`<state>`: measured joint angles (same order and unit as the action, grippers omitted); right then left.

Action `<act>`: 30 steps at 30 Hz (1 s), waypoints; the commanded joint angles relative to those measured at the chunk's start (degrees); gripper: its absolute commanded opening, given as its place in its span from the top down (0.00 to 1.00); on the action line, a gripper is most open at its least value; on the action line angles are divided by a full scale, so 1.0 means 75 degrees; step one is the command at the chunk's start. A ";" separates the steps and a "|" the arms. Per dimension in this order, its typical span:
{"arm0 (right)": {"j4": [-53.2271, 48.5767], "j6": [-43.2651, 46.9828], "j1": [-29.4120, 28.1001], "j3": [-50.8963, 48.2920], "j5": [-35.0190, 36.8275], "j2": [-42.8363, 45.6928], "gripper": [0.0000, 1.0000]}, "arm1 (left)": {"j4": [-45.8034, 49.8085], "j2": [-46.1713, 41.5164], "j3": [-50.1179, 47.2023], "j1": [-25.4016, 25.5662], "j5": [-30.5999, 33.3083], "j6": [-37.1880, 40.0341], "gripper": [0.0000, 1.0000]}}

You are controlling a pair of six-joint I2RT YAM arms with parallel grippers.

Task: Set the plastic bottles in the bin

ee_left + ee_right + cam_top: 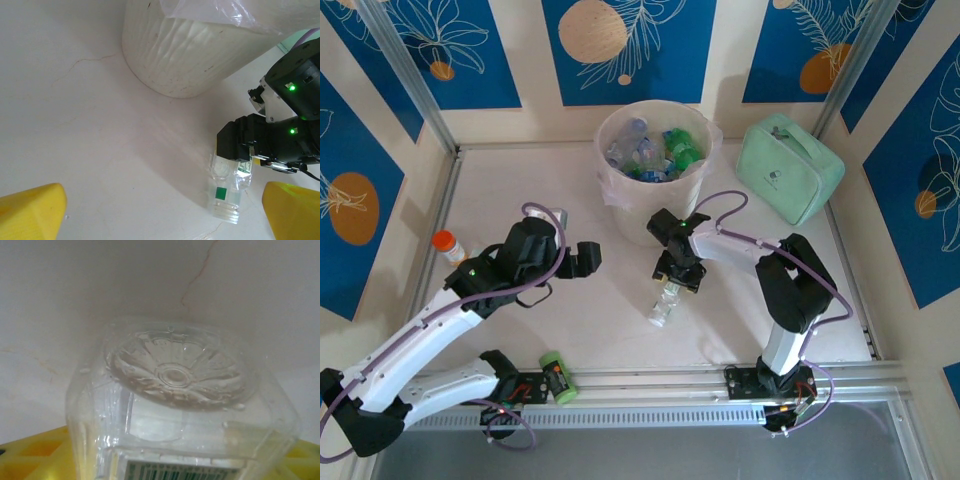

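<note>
A clear, capless plastic bottle [665,305] lies on its side on the white table, neck toward the near edge. My right gripper [677,275] comes down over its base end. In the right wrist view the bottle [175,390] sits between the yellow fingers [35,455], which are closing on both its sides. The left wrist view shows the same bottle [227,192] under the black right gripper [245,145]. My left gripper [582,258] hangs open and empty left of it. The cream bin [655,200] at the back holds several bottles [655,155].
A mint-green zippered case [790,168] lies at the back right. An orange-capped jar [448,245] stands by the left wall. A short green can [557,377] lies near the front rail beside the left arm's base. The bin wall [175,55] is close ahead of the left gripper.
</note>
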<state>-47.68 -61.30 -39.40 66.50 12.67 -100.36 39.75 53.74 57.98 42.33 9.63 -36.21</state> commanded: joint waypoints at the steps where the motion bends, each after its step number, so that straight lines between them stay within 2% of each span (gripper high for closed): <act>1: -0.0298 0.0040 -0.0044 0.0104 -0.0048 0.0210 0.39 | 0.0021 0.0006 -0.0019 -0.0134 -0.0067 -0.0072 0.00; 6: -0.0389 0.0132 -0.0162 -0.0034 -0.0072 0.0755 0.46 | 0.0009 0.0064 0.0042 -0.0213 -0.0124 -0.0030 0.00; 12: -0.1249 0.0507 -0.0735 0.0093 0.0228 0.2433 0.51 | -0.0013 0.0050 0.0063 -0.0479 0.0017 0.0048 0.00; 16: -0.2225 0.1177 -0.0984 0.1552 0.0638 0.3644 0.51 | -0.0128 0.0033 0.0086 -0.0795 -0.0090 0.0012 0.00; 19: -0.2469 0.1953 -0.0593 0.3053 0.0631 0.3956 0.51 | -0.0192 0.0031 0.0153 -0.0971 -0.0221 -0.0006 0.00; 25: -0.2273 0.3023 0.1162 0.6033 -0.0251 0.2785 0.52 | -0.0042 -0.0061 0.0277 -0.1142 -0.0352 -0.0068 0.00; 30: -0.2571 0.3424 0.2071 0.8748 -0.1030 0.0710 0.52 | 0.0080 -0.0266 0.0111 -0.1307 -0.0414 -0.0268 0.00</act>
<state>-64.18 -39.86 -26.00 126.26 10.20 -86.80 39.62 53.23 58.02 33.58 7.70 -36.99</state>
